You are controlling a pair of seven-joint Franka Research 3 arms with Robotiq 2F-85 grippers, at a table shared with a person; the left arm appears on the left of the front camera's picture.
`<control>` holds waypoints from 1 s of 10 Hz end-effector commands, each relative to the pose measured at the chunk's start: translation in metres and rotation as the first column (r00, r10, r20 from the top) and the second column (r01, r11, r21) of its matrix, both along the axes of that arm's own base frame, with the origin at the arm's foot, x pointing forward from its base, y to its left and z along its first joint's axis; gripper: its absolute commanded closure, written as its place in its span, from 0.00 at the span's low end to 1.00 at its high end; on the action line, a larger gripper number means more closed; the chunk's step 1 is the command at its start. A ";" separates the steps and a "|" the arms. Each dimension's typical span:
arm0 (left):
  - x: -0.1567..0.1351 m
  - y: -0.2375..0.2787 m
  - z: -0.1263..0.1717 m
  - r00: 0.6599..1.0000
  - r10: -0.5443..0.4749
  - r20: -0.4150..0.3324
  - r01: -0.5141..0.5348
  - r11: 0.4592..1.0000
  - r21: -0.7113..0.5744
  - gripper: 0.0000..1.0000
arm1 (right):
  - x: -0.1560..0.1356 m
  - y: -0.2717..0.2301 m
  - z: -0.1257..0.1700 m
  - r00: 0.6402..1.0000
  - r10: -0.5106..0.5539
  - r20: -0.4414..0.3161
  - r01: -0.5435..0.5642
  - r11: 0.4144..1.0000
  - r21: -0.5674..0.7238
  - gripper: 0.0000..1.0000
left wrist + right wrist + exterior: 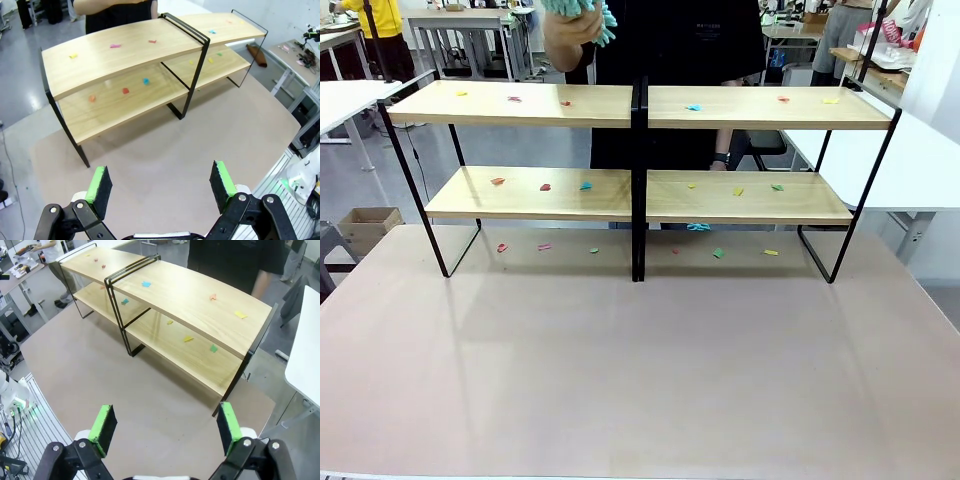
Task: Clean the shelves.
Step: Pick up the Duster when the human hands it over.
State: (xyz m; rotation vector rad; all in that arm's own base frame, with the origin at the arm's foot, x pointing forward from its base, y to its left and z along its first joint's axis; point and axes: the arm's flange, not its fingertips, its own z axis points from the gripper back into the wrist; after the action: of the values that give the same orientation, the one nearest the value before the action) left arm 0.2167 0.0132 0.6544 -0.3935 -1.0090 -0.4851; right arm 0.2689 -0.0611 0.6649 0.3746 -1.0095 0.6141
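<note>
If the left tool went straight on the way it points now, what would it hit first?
Probably the bare tabletop, just short of the shelves; the open left tool has nothing else ahead. Depth is hard to judge.

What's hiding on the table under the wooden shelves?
Little coloured scraps lie on the table beneath the shelves: red, green, yellow. A fluffy teal bit peeks out; the lower board covers the rest of it.

Person [700,50] behind the shelves [750,108]: cropped at the top edge, legs hidden by the boards. Teal fluffy cloth [600,20] in their hand [568,40] is cropped too, shape unclear. Coloured scraps [585,185] on boards and counter [640,380]: too small to identify. Teal bit [698,227] half hidden under the lower board.
</note>
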 end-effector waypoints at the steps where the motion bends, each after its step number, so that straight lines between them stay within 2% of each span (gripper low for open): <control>1: -0.013 -0.010 -0.054 1.000 0.006 0.001 -0.006 1.000 0.010 0.00 | -0.010 0.004 -0.011 1.000 -0.010 0.005 0.010 1.000 0.016 0.00; 5: -0.010 -0.010 -0.054 1.000 -0.013 -0.005 0.013 1.000 0.017 0.00 | -0.040 0.011 -0.033 0.998 -0.046 -0.052 0.048 0.998 0.033 0.00; 7: -0.007 -0.009 -0.055 1.000 -0.029 -0.009 0.029 0.999 0.014 0.00 | -0.042 0.016 -0.036 0.996 -0.059 -0.063 0.062 0.997 0.047 0.00; 8: -0.006 -0.009 -0.055 1.000 -0.024 -0.016 0.025 1.000 0.015 0.00 | -0.032 0.004 -0.029 0.999 -0.033 -0.043 0.034 0.999 0.011 0.00; 9: 0.005 -0.002 -0.004 1.000 -0.008 -0.016 0.009 1.000 0.011 0.00 | -0.032 0.004 -0.029 0.999 -0.033 -0.043 0.034 0.999 0.011 0.00; 10: 0.005 -0.002 -0.004 1.000 -0.008 -0.016 0.009 1.000 0.011 0.00 | -0.032 0.004 -0.029 0.999 -0.033 -0.043 0.034 0.999 0.011 0.00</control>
State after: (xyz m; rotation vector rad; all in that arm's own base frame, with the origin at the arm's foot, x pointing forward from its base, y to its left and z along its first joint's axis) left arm 0.2225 0.0104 0.6497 -0.3912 -0.9847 -0.4940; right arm 0.2352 -0.0555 0.6383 0.3784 -0.9721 0.5556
